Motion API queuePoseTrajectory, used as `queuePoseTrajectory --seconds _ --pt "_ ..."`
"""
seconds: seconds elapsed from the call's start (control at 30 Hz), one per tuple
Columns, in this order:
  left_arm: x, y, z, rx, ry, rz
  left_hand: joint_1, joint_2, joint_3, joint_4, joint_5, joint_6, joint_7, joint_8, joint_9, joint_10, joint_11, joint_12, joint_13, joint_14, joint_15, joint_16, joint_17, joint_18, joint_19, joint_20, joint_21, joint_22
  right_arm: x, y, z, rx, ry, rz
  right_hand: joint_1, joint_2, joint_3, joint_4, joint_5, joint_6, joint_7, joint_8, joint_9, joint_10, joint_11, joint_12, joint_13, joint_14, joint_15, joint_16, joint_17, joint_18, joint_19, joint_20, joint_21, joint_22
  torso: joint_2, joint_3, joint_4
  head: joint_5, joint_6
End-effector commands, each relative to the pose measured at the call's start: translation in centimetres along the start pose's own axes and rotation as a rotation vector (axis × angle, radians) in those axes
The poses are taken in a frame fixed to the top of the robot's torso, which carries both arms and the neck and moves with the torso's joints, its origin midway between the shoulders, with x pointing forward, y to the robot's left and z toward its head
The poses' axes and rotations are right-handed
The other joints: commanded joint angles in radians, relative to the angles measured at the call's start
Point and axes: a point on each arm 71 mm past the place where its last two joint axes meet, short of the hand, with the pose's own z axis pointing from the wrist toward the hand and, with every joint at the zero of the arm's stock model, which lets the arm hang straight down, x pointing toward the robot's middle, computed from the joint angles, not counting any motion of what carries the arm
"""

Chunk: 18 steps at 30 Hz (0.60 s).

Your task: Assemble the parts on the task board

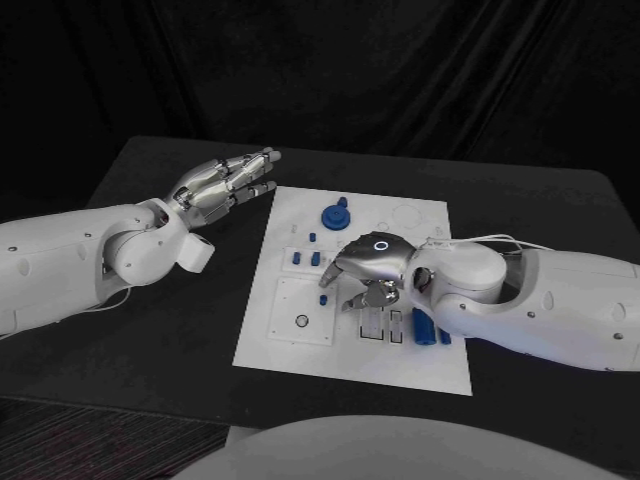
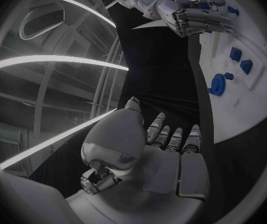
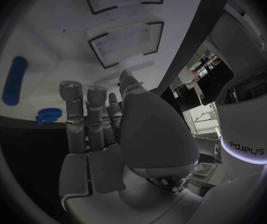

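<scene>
A: We start w/ the table (image 1: 147, 180), black, taking most of the head view, dark drape behind it. Why so bare?

B: Our guess: keeps the white board (image 1: 352, 345) easy to read. It sits mid-table, long side running away from us, flat on the surface.

A: And our arms?

B: Left arm (image 1: 46, 265) comes in low, parked off the board's left edge, over bare table. We judge it's kept clear so the right has room. Right arm (image 1: 551, 300) reaches across the board's near right part.

A: Hands, then.

B: Left hand (image 1: 227, 185): fingers straight and together, nothing in it, hovering near the board's far left corner. Left wrist view agrees, palm empty, fingers out flat. Right hand (image 1: 366, 270) is over the board's middle, fingers curled down toward the slots. Whether it pinches anything, we can't tell; the right wrist view has its fingers extended over the board w/ no piece visible in them.

A: Parts?

B: Blue ones, all on the board. A gear (image 1: 335, 216) w/ a knob on top stands toward the far end. Small pegs (image 1: 303, 258) sit just left of the right hand. A longer bar (image 1: 424, 327) lies near the right edge, beside the right wrist.

A: Stage?

B: Probably mid-assembly, several pieces apparently still loose; right hand seems poised to pick or seat one.
</scene>
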Motion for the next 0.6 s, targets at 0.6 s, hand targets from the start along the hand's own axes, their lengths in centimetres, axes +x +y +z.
queuePoseTrajectory --seconds 0.6 --pt "-0.2 -0.3 -0.1 0.046 -0.012 -0.003 -0.145 -0.002 -0.081 0.026 -0.263 -0.078 -0.061 -0.021 -0.009 -0.005 -0.033 0.004 -0.001 0.001 -0.009 -0.004 -0.001 0.007 -0.005 0.001 -0.004 -0.028 -5.3 -8.3 -6.3 0.237 -0.061 -0.098 -0.187 0.085 -0.032 0.005 0.013 0.102 0.023 0.02 -0.001 0.16 0.001 0.073 -0.007 0.07 0.022 0.092 0.069 -0.017 0.075 0.016 0.143 0.119 0.0 0.0018 0.0017 -0.014 0.0"
